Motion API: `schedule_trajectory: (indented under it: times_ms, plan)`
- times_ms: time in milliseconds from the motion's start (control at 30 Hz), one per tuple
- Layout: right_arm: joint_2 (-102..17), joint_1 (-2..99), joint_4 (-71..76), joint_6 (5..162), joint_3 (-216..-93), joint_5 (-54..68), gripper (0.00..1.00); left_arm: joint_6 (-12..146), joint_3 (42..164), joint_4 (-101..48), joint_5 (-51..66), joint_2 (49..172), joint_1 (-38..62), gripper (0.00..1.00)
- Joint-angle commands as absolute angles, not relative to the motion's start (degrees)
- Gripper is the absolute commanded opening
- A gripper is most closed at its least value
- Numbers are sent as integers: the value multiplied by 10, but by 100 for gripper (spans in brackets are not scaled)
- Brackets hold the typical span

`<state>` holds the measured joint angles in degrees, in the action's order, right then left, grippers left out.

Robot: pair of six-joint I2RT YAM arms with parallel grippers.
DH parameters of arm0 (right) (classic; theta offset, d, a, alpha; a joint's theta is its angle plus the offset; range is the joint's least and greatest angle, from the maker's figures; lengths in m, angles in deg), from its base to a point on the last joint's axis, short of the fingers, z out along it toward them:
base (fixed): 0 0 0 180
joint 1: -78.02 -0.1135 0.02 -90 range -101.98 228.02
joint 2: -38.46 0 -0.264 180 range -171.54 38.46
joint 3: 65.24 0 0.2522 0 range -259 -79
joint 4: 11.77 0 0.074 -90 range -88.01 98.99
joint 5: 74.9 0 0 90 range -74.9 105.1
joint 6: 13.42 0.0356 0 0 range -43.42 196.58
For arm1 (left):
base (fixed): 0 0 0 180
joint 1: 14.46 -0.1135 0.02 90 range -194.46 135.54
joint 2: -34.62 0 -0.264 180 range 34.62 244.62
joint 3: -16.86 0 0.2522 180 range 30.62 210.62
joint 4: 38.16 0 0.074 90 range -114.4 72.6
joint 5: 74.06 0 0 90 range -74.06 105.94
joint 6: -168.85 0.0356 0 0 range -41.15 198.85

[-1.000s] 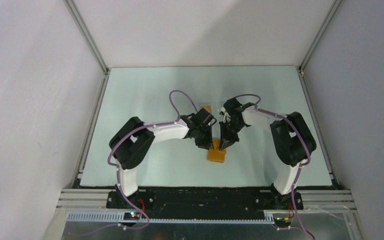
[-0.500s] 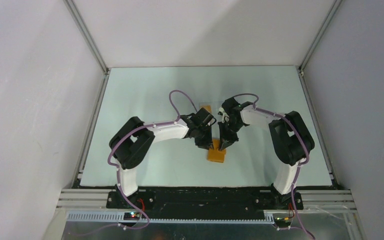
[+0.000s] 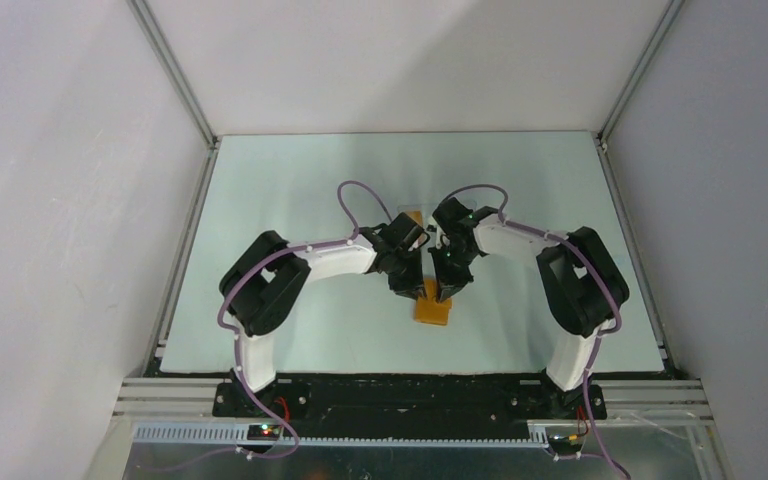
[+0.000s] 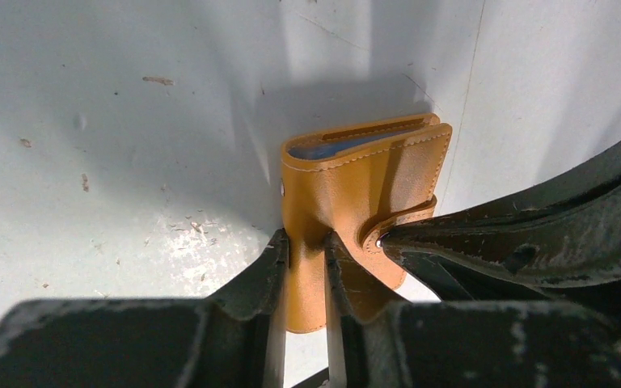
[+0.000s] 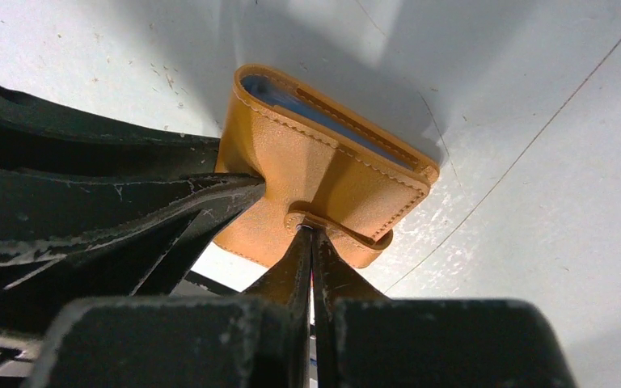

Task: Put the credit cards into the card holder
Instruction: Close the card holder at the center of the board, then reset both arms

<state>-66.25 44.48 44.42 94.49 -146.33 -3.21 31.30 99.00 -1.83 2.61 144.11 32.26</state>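
we grip the card holder (image 4: 356,182): left jaws at 10 o'clock, right jaws pinching its clasp (image 5: 356,236); blue card (image 4: 331,148) inside.

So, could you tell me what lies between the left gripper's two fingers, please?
Part of the orange card holder lies there, pinched by the left gripper; the left wrist view shows it.

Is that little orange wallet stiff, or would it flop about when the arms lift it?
Probably soft: the card holder puckers where the left gripper pinches it. Its clasp strap curls where the right gripper holds it, so likely floppy. Flat and thin, it looks unlikely to roll.
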Motion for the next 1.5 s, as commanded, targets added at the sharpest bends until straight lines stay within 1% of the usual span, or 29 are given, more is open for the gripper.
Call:
schedule_trajectory:
  times_ms: [0, 200, 333, 467, 500, 533, 567, 600, 633, 667, 700, 733, 767, 800, 833, 867, 900, 933, 967, 1000, 1033, 1067, 1100, 1200, 1267, 1300, 1367, 1433, 1467]
  plan:
    - [-706, 422, 395, 942, -1420, 49, 0, 308, 1001, -10, -2, 1457, 330, 17]
    - [-634, 422, 400, 947, -1421, 52, 0, 316, 1001, -11, 12, 1438, 330, 18]
    - [-544, 425, 406, 956, -1425, 43, 0, 318, 1005, -11, 31, 1416, 329, 23]
    - [-475, 438, 401, 966, -1426, 30, 2, 317, 1008, -11, 54, 1388, 329, 37]
    - [-465, 446, 400, 967, -1426, 26, 2, 317, 1007, -12, 63, 1377, 329, 42]
    - [-448, 450, 400, 969, -1426, 16, 5, 317, 1006, -11, 69, 1371, 330, 45]
    - [-440, 462, 399, 970, -1426, 10, 6, 317, 1004, -12, 81, 1356, 329, 52]
    - [-426, 474, 399, 972, -1426, 0, 12, 317, 1001, -13, 87, 1347, 329, 55]
    - [-420, 480, 399, 972, -1426, -5, 16, 317, 999, -15, 99, 1329, 329, 61]
    - [-408, 493, 400, 972, -1425, -12, 24, 317, 994, -16, 105, 1320, 329, 64]
    - [-402, 498, 400, 972, -1424, -15, 28, 317, 990, -19, 117, 1299, 328, 71]
    - [-389, 509, 398, 971, -1421, -19, 38, 317, 982, -21, 123, 1288, 327, 77]
    - [-381, 516, 397, 970, -1416, -19, 47, 318, 976, -29, 134, 1264, 324, 79]
    - [-367, 529, 396, 969, -1413, -21, 53, 318, 962, -34, 137, 1251, 321, 83]
    - [-360, 537, 394, 967, -1406, -24, 62, 318, 953, -49, 140, 1222, 314, 85]
    - [-346, 552, 393, 963, -1403, -28, 67, 318, 932, -57, 140, 1207, 310, 88]
    - [-339, 560, 390, 962, -1394, -29, 76, 318, 908, -73, 140, 1176, 299, 90]
    - [-324, 577, 389, 959, -1388, -31, 79, 320, 896, -81, 139, 1160, 293, 92]
    - [-308, 587, 383, 957, -1377, -30, 86, 321, 871, -95, 138, 1125, 278, 93]
    - [-300, 607, 377, 956, -1370, -32, 88, 324, 858, -102, 133, 1108, 269, 96]
    - [-284, 627, 372, 956, -1356, -32, 93, 325, 826, -121, 129, 1069, 250, 97]
    - [-276, 638, 363, 957, -1349, -32, 96, 326, 811, -130, 120, 1047, 238, 99]
    - [-263, 647, 359, 959, -1335, -33, 98, 326, 767, -154, 115, 1005, 211, 99]
    - [-240, 689, 354, 963, -1324, -20, 99, 328, 696, -204, 96, 883, 146, 100]
    - [-218, 697, 349, 964, -1318, 21, 99, 349, 657, -202, 112, 808, 103, 100]
    - [-206, 698, 348, 966, -1315, 61, 99, 373, 641, -196, 125, 785, 80, 100]
    - [-188, 698, 341, 977, -1306, 130, 99, 425, 626, -177, 201, 725, 68, 100]
    - [-164, 697, 312, 977, -1280, 198, 99, 476, 611, -168, 323, 678, 66, 100]
    - [-146, 696, 282, 970, -1252, 217, 99, 489, 602, -166, 355, 655, 66, 100]
